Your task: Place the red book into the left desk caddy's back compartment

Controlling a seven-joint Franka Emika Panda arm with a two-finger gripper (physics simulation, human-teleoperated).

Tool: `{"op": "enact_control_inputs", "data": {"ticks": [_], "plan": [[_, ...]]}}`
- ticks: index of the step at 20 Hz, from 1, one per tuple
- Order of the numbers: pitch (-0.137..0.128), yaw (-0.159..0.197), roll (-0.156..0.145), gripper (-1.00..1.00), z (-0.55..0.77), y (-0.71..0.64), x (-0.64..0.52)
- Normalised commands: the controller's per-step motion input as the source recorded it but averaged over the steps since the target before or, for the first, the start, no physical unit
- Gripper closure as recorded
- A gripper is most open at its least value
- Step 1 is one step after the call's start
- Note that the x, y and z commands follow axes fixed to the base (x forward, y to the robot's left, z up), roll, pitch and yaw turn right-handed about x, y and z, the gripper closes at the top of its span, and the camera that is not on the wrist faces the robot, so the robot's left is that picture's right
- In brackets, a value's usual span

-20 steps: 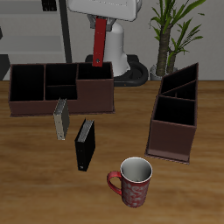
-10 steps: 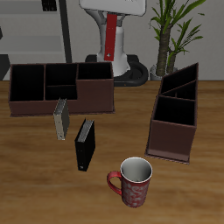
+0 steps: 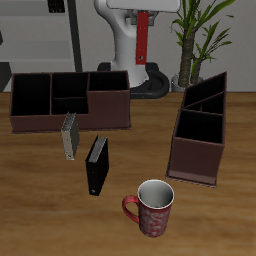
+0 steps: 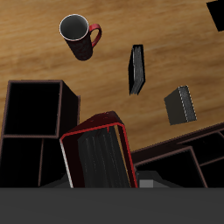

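The red book [image 3: 143,38] hangs high in the air at the back of the table [image 3: 40,200], close to the robot's white base [image 3: 130,50]. It hangs straight up and down, with its long side pointing at the table. The gripper [image 3: 143,12] is right at the top of the book and seems to squeeze it — the fingers are hard to see. In the wrist view the red book [image 4: 99,156] is big and close, with its dark page edge showing.

The left desk caddy [image 3: 198,130] stands well apart from the book, and its back compartment [image 3: 210,96] is dark inside. The wide low caddy [image 3: 70,100], the grey book [image 3: 69,136], the black book [image 3: 96,166] and the mug [image 3: 152,207] all sit on the table
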Motion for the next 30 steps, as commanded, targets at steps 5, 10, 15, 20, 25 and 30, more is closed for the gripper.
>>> {"op": "enact_control_inputs", "data": {"ticks": [5, 10, 15, 20, 25, 30], "plan": [[-0.004, 0.009, 0.023, 1.0, -0.09, 0.25, -0.18], [0.021, -0.063, -0.002, 1.0, -0.07, 0.1, -0.07], [0.01, -0.064, -0.019, 1.0, -0.06, 0.13, 0.04], [0.01, -0.029, 0.015, 1.0, -0.07, 0.21, 0.01], [0.01, -0.019, 0.031, 1.0, -0.09, 0.31, 0.03], [-0.009, -0.024, 0.015, 1.0, -0.03, 0.24, 0.02]]}}
